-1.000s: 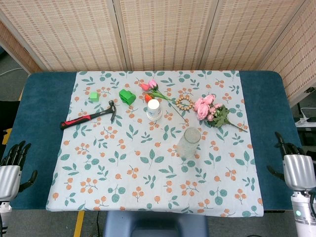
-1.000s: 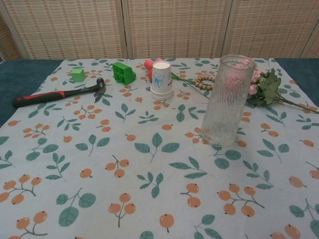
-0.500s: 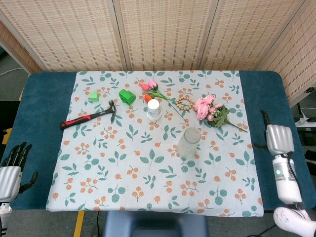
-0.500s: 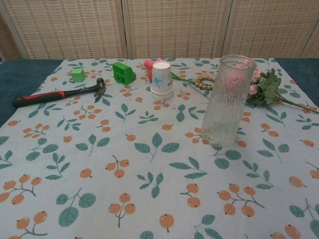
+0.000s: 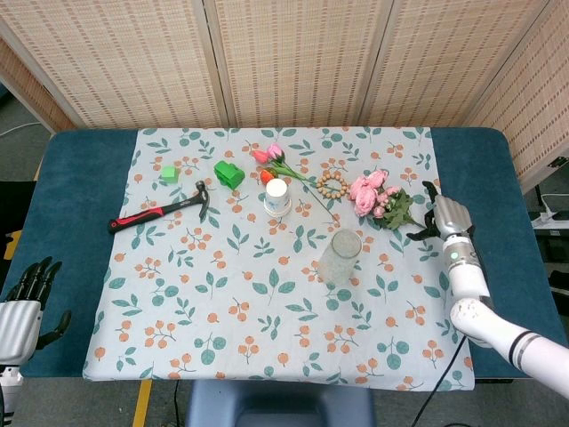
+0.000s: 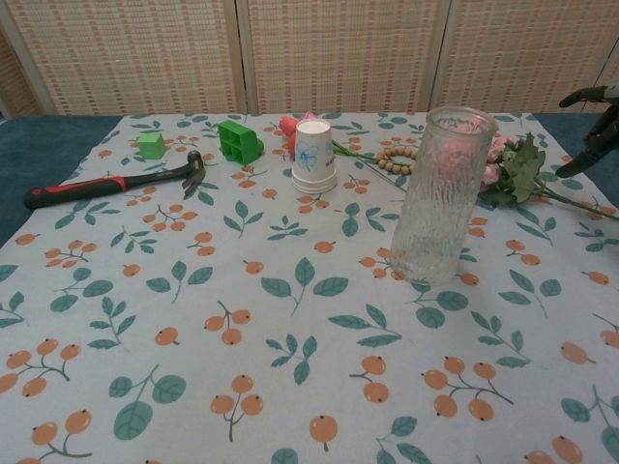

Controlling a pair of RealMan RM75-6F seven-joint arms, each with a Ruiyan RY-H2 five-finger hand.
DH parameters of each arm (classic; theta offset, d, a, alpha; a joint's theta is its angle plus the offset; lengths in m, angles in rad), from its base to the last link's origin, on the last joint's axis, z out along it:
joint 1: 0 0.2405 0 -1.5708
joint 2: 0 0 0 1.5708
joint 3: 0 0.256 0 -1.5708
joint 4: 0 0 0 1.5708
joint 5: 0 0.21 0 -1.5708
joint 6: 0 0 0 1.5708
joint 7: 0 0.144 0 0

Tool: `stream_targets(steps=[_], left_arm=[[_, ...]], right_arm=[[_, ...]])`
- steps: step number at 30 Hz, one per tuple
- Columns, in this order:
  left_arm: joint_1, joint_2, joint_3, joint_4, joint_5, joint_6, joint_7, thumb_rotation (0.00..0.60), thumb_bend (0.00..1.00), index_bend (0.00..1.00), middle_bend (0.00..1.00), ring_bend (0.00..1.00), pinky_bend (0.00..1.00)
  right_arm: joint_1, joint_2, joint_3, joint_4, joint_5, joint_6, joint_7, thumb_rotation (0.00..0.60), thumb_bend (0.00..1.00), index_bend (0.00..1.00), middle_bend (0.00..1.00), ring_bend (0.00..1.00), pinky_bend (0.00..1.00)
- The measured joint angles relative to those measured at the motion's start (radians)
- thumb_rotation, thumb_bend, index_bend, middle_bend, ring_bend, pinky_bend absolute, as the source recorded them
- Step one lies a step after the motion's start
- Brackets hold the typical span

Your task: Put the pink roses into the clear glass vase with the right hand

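The pink roses (image 5: 370, 193) lie on the floral cloth at the right, leafy stems (image 5: 411, 216) pointing right; in the chest view the roses' blooms show behind the vase. The clear glass vase (image 5: 339, 257) stands upright and empty near the middle, and it is large in the chest view (image 6: 440, 196). My right hand (image 5: 450, 216) hovers just right of the stem ends, fingers apart, holding nothing; its fingertips (image 6: 592, 126) show at the chest view's right edge. My left hand (image 5: 24, 305) rests open at the table's near left corner.
A white paper cup (image 5: 276, 197), a bead bracelet (image 5: 334, 185), pink and orange tulips (image 5: 269, 157), a green block (image 5: 229, 173), a small green cube (image 5: 169, 173) and a red-handled hammer (image 5: 160, 209) lie across the cloth's far half.
My right hand has swung from the table's near right edge forward and inward to just beside the rose stems. The left hand has barely moved.
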Motion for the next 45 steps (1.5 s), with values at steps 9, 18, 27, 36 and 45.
stream_targets(steps=[9, 18, 27, 36, 45], left_arm=[[-0.001, 0.000, 0.002, -0.001, -0.002, -0.006, -0.001, 0.600, 0.37, 0.00, 0.00, 0.03, 0.27], [-0.005, 0.002, 0.006, -0.004, -0.007, -0.022, -0.004, 0.600, 0.37, 0.00, 0.00, 0.04, 0.28], [-0.008, 0.002, 0.010, -0.006, 0.002, -0.024, 0.002, 0.600, 0.37, 0.00, 0.00, 0.04, 0.28], [-0.007, 0.004, 0.014, -0.008, 0.016, -0.016, -0.002, 0.600, 0.37, 0.00, 0.00, 0.04, 0.28], [-0.009, 0.009, 0.021, -0.014, 0.025, -0.021, -0.009, 0.600, 0.37, 0.00, 0.00, 0.04, 0.28]], right_arm=[[0.128, -0.124, -0.038, 0.233, 0.156, -0.062, -0.058, 0.600, 0.00, 0.00, 0.90, 0.88, 0.97], [0.215, -0.268, -0.076, 0.509, 0.239, -0.186, -0.089, 0.600, 0.00, 0.10, 0.94, 0.93, 1.00], [0.253, -0.419, -0.063, 0.764, 0.116, -0.290, 0.023, 0.600, 0.00, 0.34, 1.00, 1.00, 1.00], [0.242, -0.496, -0.037, 0.827, -0.196, -0.231, 0.317, 0.600, 0.48, 0.78, 1.00, 1.00, 1.00], [0.168, -0.448, -0.059, 0.709, -0.471, -0.016, 0.533, 0.600, 0.70, 0.80, 1.00, 1.00, 1.00]])
